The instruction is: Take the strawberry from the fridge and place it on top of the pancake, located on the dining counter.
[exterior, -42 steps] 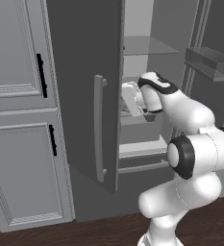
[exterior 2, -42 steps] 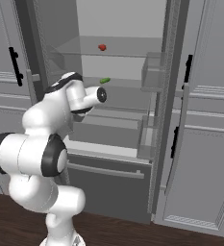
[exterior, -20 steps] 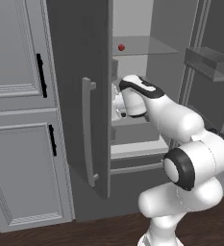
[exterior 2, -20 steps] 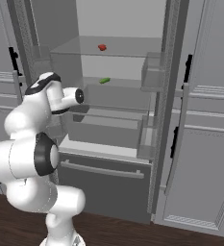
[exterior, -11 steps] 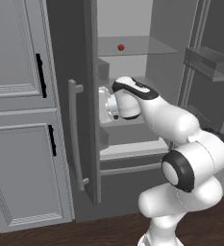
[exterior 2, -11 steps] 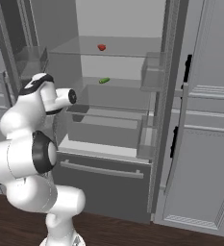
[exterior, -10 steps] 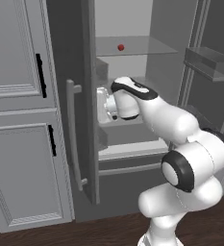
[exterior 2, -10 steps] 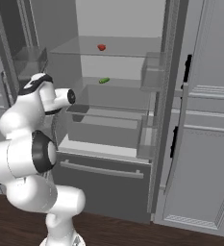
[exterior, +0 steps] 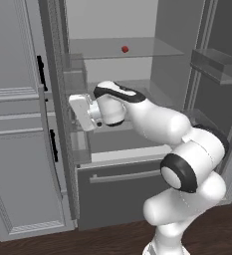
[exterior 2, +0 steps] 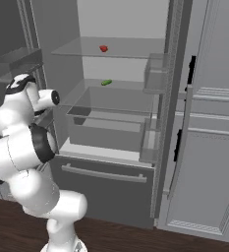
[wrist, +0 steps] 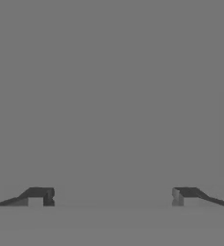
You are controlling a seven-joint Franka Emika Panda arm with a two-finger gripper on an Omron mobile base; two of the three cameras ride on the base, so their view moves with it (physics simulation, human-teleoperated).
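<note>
Fridge (exterior 2: 121, 19) stands open, both doors swung wide. Strawberry (exterior: 124, 49) sits on the upper glass shelf (exterior 2: 130, 49), toward the front, untouched. A green item (exterior 2: 106, 82) lies on the shelf below it, a clear drawer (exterior 2: 111, 129) under that.

Gripper (wrist: 112, 196) is spread wide with nothing between the jaws. In the hand view its 2 tips face a flat grey surface, very close. From the left base view the hand (exterior: 85, 112) is pressed up near the inner side of the left door (exterior: 62, 99), well below and left of the berry.

Step, as I judge it: door opening looks done, reach for the berry not started. Pancake and counter are elsewhere.

Risks from here:
1. Hand is tight against the door, so lifting straight up could scrape the door bins (exterior: 76, 79) or the shelf edge. It probably needs to back off first.
2. Berry is tiny and round, far smaller than the gripper. A slightly off closure could squirt it out or roll it to the back wall.
3. Coming in low risks hitting the glass shelf front.
4. Going 1 shelf too low would pick the green item instead.
5. The elbow could knock the left door back toward closing.
</note>
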